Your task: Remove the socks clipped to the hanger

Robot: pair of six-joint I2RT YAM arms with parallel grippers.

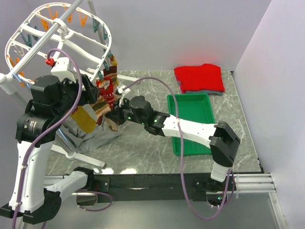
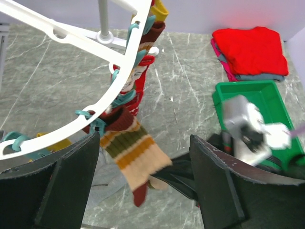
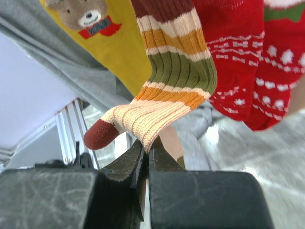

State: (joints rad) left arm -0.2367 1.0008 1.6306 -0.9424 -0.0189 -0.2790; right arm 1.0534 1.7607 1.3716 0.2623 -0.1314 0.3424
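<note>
The white oval hanger (image 1: 57, 28) stands at the far left with teal and orange clips; its rim also shows in the left wrist view (image 2: 81, 119). Several socks hang from it: red patterned ones (image 3: 238, 71), a mustard-yellow bear sock (image 3: 114, 43) and a tan striped sock (image 3: 167, 95) with a dark red toe, also in the left wrist view (image 2: 133, 155). My right gripper (image 3: 148, 148) is shut on the lower edge of the striped sock. My left gripper (image 2: 145, 191) is open and empty, its jaws wide on either side of that sock, just below the rim.
A green tray (image 1: 190, 121) lies right of centre under my right arm. A folded red garment (image 1: 199, 78) lies at the far right back. Grey cloth (image 1: 93, 138) lies at the foot of the hanger stand. White walls close the back and right.
</note>
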